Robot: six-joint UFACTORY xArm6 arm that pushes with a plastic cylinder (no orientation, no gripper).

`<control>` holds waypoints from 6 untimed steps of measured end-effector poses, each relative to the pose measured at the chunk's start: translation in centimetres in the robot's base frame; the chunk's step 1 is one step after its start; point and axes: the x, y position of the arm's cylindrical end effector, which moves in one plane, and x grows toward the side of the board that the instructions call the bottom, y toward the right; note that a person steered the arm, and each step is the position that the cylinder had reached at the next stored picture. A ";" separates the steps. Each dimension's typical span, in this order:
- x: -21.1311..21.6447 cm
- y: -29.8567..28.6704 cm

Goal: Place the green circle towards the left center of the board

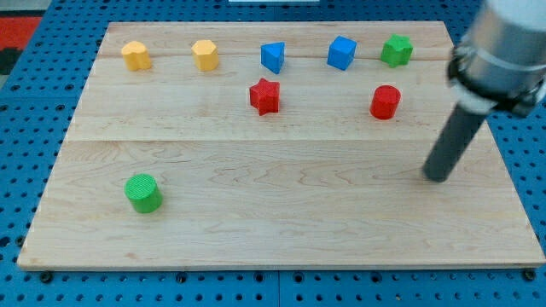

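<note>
1. The arm's upper housing is cut off by the view's top right corner; only the dark rod and part of its mount show. The shapes of the two yellow blocks are hard to make out.
2. The arm carries no pincer, so no opening can be told; the rod ends in the tip (438,176), which rests on the board (281,230) near its right edge, about mid-height.
3. The green circle (143,193) lies near the board's lower left corner, well apart from the tip, far to the view's left and slightly lower.
4. Along the top edge sit a yellow block (136,55), a second yellow block (205,55), a blue block (272,57), a blue cube (341,53) and a green star (396,50).
5. Just below that row stand a red star (264,95) and a red cylinder (385,101); the cylinder is the block nearest the tip, up and to the view's left of it.
</note>
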 end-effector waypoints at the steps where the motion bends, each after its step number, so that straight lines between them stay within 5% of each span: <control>1: 2.8 -8.9; 3: 7.7 -28.6; 6: -0.5 -34.4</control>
